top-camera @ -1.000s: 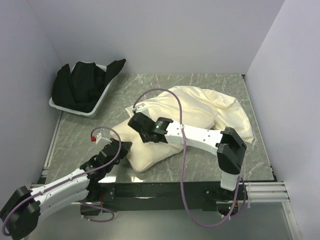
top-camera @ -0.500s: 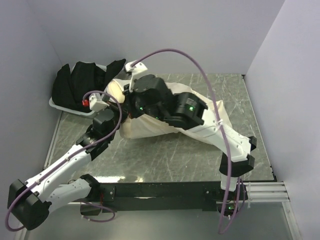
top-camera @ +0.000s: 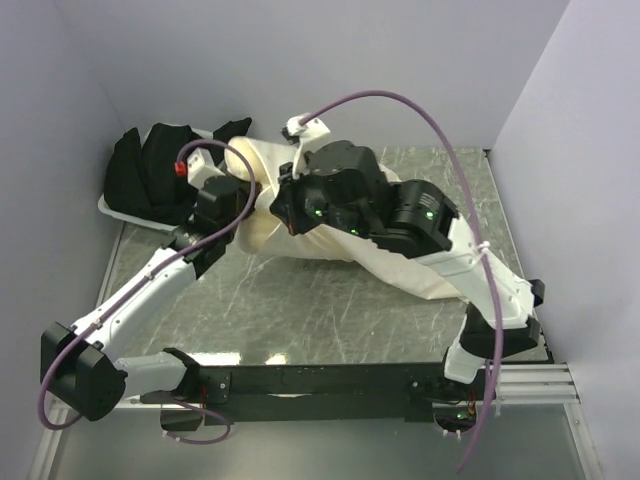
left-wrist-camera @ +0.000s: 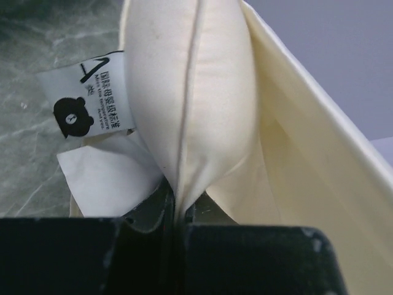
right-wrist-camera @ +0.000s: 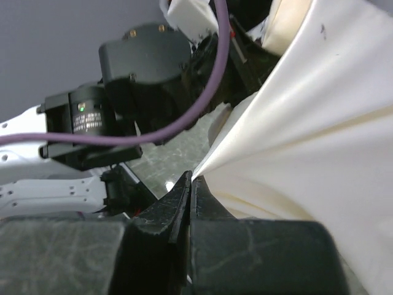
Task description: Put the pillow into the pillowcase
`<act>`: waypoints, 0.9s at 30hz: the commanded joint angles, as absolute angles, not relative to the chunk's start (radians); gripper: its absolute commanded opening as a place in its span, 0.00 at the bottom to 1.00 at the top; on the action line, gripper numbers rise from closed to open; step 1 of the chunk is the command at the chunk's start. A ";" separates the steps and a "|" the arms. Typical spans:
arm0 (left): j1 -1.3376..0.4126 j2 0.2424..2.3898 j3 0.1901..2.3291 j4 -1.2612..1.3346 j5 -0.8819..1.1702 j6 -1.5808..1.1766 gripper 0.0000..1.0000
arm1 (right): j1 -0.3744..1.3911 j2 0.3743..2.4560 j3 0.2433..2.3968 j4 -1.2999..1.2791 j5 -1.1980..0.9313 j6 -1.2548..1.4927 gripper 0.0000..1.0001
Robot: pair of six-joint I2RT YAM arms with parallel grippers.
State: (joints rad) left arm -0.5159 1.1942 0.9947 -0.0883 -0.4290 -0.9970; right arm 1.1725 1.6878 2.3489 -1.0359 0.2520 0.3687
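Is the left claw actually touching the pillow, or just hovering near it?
Touching. The left wrist view shows the left gripper shut on the pillow, whose seamed edge is pinched between the jaws.

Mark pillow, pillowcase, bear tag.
pillow (left-wrist-camera: 159,80), left wrist view, padded face left of the seam.
pillowcase (right-wrist-camera: 307,135), right wrist view, taut cloth fanning from the pinch.
bear tag (left-wrist-camera: 86,101), left wrist view, middle of the printed label.
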 commanded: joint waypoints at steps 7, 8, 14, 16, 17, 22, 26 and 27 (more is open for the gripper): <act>-0.436 1.137 1.560 -0.303 -0.577 -0.696 0.01 | 1.195 1.353 2.297 -0.738 0.112 0.422 0.00; -0.436 1.146 1.668 -0.325 -0.568 -0.668 0.01 | 1.196 1.338 2.290 -0.721 0.106 0.425 0.00; -0.437 1.328 1.998 -0.448 -0.277 -0.586 0.01 | 1.193 1.276 2.278 -0.664 0.155 0.425 0.00; -0.462 1.425 2.023 -0.469 -0.259 -0.613 0.01 | 1.193 1.264 2.275 -0.644 0.161 0.428 0.00; -0.475 1.449 2.004 -0.451 -0.282 -0.623 0.01 | 1.195 1.261 2.275 -0.638 0.173 0.422 0.00; -0.495 1.597 1.875 -0.379 -0.256 -0.718 0.01 | 1.193 1.290 2.431 -0.681 0.248 0.387 0.00; -0.502 1.628 1.778 -0.305 -0.278 -0.770 0.01 | 1.193 1.249 2.375 -0.677 0.320 0.348 0.00; -0.502 1.626 1.776 -0.305 -0.307 -0.775 0.01 | 1.193 1.218 2.343 -0.664 0.339 0.345 0.00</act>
